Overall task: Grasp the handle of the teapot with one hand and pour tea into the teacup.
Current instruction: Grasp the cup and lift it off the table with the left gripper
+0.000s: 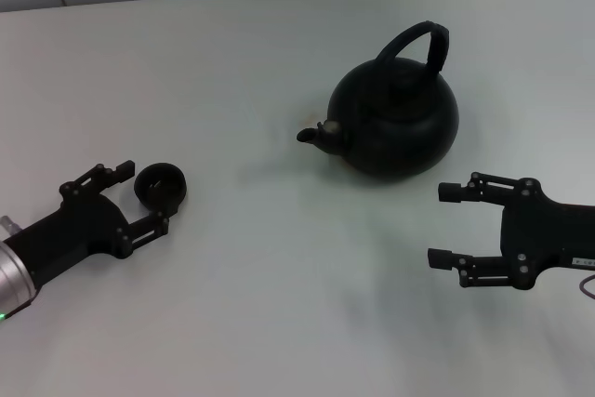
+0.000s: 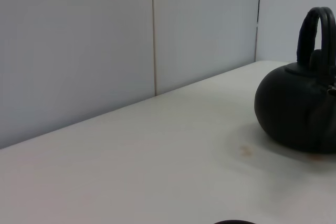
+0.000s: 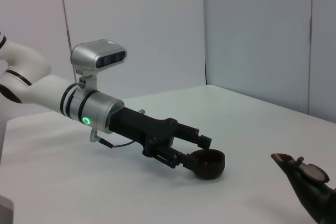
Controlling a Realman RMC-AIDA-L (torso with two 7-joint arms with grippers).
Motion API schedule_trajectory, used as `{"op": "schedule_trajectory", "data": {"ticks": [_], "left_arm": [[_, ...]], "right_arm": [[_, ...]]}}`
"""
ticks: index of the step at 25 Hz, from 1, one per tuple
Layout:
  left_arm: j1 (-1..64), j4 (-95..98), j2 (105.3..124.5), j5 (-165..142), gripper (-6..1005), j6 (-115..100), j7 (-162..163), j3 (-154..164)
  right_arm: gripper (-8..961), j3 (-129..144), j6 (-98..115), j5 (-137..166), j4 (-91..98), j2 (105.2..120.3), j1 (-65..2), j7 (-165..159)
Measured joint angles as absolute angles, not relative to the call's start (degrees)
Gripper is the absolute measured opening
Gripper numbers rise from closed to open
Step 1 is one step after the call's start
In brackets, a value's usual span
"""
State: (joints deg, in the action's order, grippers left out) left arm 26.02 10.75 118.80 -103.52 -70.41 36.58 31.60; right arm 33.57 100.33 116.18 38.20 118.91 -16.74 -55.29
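Sitting just in front of the teapot [image 1: 395,118] and slightly to its right, the right gripper [image 1: 449,224] is spread wide and empty, the nearer of the 2. The handle [image 1: 415,42] arches over the squat matte black pot. Well left of the teapot, the left gripper [image 1: 144,195] brackets the small black teacup [image 1: 161,183], its spout pointing that way.

You've got the teapot [image 1: 395,118] right of centre on the table [image 1: 279,276], spout pointing left; handle [image 1: 418,44] arches over its top; teacup [image 1: 162,185] sits well left, between the left gripper [image 1: 143,196] fingers; right gripper [image 1: 444,224] lies nearer you, just right of the teapot, apart from it.
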Motion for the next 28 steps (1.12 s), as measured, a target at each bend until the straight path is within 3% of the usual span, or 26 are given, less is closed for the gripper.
{"op": "schedule_trajectory", "data": {"ticks": [28], "left_arm": [[27.92, 9.67, 119.00, -103.62, 689, -67.94, 36.21, 32.26]], "right_arm": [[815, 33.58, 100.45, 116.10, 38.32, 118.91, -17.31, -55.36]]}}
